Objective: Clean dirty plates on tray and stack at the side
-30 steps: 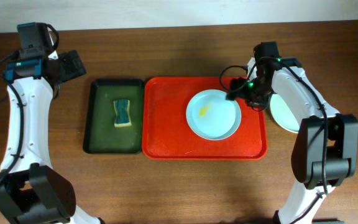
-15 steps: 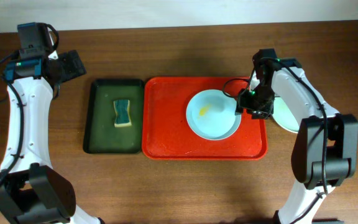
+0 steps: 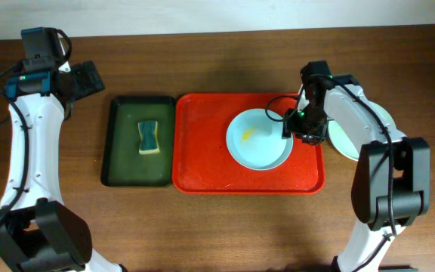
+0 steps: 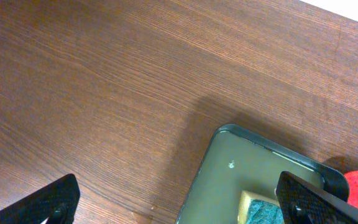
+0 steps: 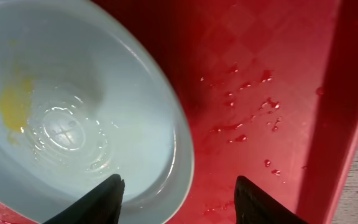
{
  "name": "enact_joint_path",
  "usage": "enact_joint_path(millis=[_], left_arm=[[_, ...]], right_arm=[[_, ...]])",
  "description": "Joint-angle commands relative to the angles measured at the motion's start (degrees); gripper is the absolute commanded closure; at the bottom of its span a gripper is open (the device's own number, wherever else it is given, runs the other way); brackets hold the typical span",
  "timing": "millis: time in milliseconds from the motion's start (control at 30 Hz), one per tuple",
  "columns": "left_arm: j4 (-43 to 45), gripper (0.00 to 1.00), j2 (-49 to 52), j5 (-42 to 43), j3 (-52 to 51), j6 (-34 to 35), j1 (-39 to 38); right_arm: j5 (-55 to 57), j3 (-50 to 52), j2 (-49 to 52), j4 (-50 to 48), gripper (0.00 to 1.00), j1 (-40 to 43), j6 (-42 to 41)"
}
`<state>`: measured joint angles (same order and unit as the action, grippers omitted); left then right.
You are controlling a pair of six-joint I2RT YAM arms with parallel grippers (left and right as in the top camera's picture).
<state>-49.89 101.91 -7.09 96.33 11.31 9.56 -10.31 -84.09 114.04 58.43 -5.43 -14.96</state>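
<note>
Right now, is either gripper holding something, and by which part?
Nothing is held. The right gripper is open, astride the rim of the pale blue plate; the left gripper is open and empty.

A dark brown wood-grain table (image 3: 202,227) carries a large red rectangular plastic tray (image 3: 202,155) near its middle. A narrower dark green rectangular tray (image 3: 115,151) lies just beside the red tray's left edge. A pale mint round plate (image 3: 342,143) rests just off its right edge.
</note>
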Motion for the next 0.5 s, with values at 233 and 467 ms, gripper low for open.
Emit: enact_joint_path(millis=[233,467], left_arm=[[0.1,0.01,-0.6,-0.2,0.7,-0.7,0.0],[0.1,0.0,-0.6,-0.2,0.7,-0.7,0.0]], right_arm=[[2.6,0.6,-0.3,-0.2,0.43,-2.6,-0.1],[5.9,0.6,-0.3,-0.2,0.56,-2.6,-0.1]])
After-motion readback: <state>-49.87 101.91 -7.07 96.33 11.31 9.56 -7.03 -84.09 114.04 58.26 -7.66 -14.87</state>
